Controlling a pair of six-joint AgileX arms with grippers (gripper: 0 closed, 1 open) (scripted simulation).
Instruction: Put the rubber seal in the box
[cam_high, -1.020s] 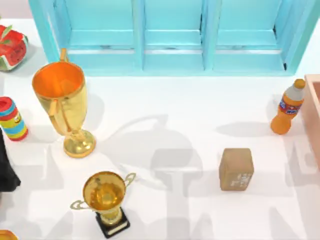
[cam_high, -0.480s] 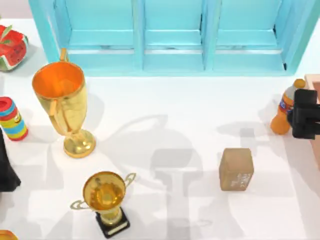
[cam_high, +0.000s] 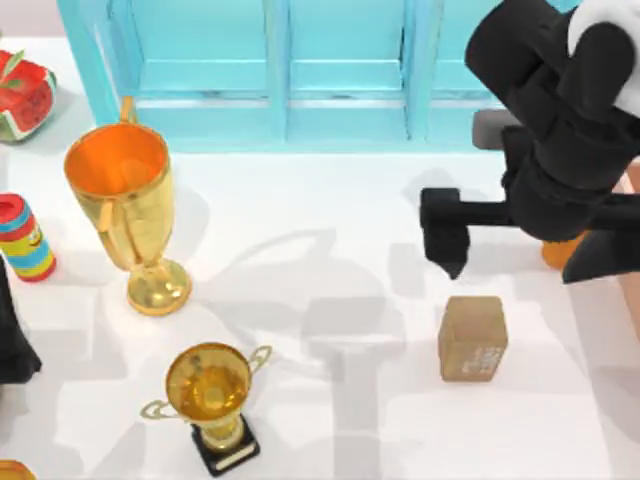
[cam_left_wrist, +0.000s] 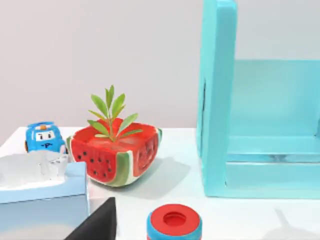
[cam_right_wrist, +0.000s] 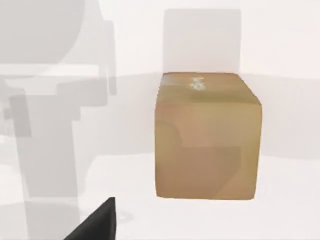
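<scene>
Swinging in from the right edge since half a second ago, my right arm now reaches over the table, while nothing else has shifted. At the far left my left arm sits parked beside the striped red-topped cylinder (cam_high: 24, 238), and I cannot tell how its fingers stand. Right of centre lies the rubber seal (cam_high: 472, 338), a small tan-brown cardboard-like block with rounded corners and faint white print, alone on the white table (cam_high: 330, 250), its long axis running roughly front to back. My right gripper (cam_high: 446, 240) hangs just behind it and slightly right, not touching; whether its fingers are apart I cannot tell. My right arm is clearly nearer, so the grasp falls to it. Farthest right, the pale pinkish-tan box (cam_high: 630, 185) peeks from behind my arm.
</scene>
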